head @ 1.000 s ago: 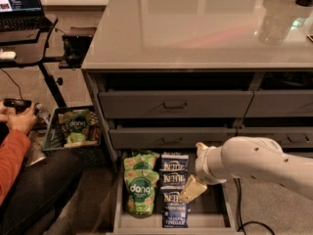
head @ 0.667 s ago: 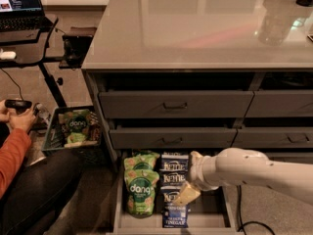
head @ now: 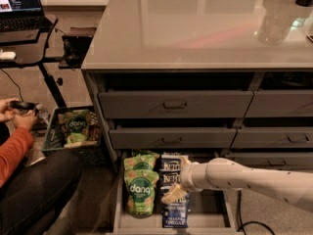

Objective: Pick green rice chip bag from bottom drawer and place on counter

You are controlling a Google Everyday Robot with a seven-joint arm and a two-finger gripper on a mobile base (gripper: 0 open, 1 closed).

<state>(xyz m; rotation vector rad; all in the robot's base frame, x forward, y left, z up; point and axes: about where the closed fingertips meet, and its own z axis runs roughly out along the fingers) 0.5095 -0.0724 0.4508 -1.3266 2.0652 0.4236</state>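
Two green crinkly pouches with a dark round "dang" logo lie in the left half of the open, dark grey bottom drawer [head: 119, 207]. The front pouch [head: 141, 192] is the likely target. The rear pouch [head: 142, 161] sits behind it, and the two overlap.

Further left, outside the cabinet, a dark basket [head: 49, 143] holds a similar green bag [head: 77, 126]. It is not in the drawer, so it is not ours.

Just right of the target, with a narrow gap between: blue-and-white Kettle chip bags [head: 171, 169]. The cream hand [head: 172, 196] is over these, not over the green. Wide or narrow: wide. Nothing seen in its hold.

Risks, as judged:
- Closing where it stands would take a Kettle bag.
- The bags are close together, so a small shift left may nip two at once.
- Slick foil may slip during the lift.
- The arm may catch the drawer above on the way up to the glossy grey-beige table [head: 195, 33].
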